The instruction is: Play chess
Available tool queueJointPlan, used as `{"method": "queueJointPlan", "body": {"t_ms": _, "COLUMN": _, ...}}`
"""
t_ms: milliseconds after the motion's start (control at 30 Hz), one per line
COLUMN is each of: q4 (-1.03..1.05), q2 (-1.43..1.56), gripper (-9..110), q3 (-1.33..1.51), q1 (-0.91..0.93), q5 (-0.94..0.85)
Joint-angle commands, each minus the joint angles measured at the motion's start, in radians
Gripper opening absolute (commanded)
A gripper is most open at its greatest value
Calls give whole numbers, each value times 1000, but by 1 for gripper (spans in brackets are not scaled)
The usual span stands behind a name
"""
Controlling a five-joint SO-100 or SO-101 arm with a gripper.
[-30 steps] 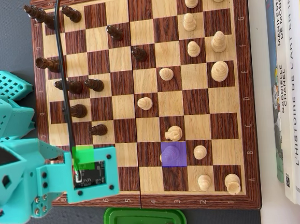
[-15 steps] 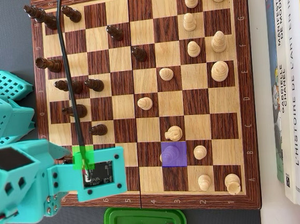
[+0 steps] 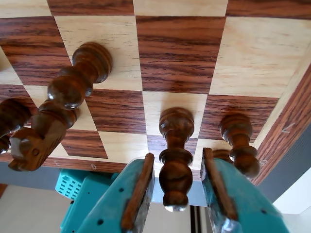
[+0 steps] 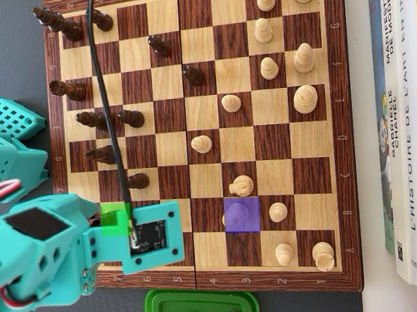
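chessboard [image 4: 200,55]: you see grained wood, satin sheen, dark and pale squares | dark pieces [image 3: 176,160]: turned wood, glossy varnish with highlights | light pieces [image 4: 305,99]: pale wood, smoother matt look | arm [image 4: 36,256]: teal matt plastic, layered print texture | jaws: brown liners on plastic | green tray [image 4: 159,308]: glossy plastic | books [image 4: 407,111]: paper covers

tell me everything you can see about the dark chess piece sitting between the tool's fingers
The dark chess piece is turned, glossy dark brown wood with a rounded head, a collar and a bulbous body, taller than a pawn. In the wrist view it stands upright on the chessboard near its edge, centred between the two teal fingers of the tool. Gaps show on both sides, so nothing grips it. A shorter dark piece stands just beside it. In the overhead view the arm hides it.
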Motion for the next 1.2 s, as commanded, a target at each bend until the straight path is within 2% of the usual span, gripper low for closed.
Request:
{"method": "queueJointPlan", "body": {"t_ms": 0, "q4": -6, "q2": 5, "gripper": 15, "q3": -41, "q1": 8, "q5": -6}}
{"method": "queueJointPlan", "body": {"t_ms": 267, "q4": -26, "q2": 0, "gripper": 14, "q3": -34, "q1": 9, "q5": -6}}
{"method": "queueJointPlan", "body": {"t_ms": 467, "q4": -26, "q2": 0, "gripper": 7, "q3": -35, "q1": 9, "q5": -18}}
{"method": "queueJointPlan", "body": {"t_ms": 900, "q4": -18, "q2": 9, "gripper": 7, "q3": -49, "q1": 18, "q5": -26}}
{"method": "queueJointPlan", "body": {"t_ms": 1167, "q4": 64, "q2": 95, "gripper": 7, "q3": -153, "q1": 8, "q5": -26}}
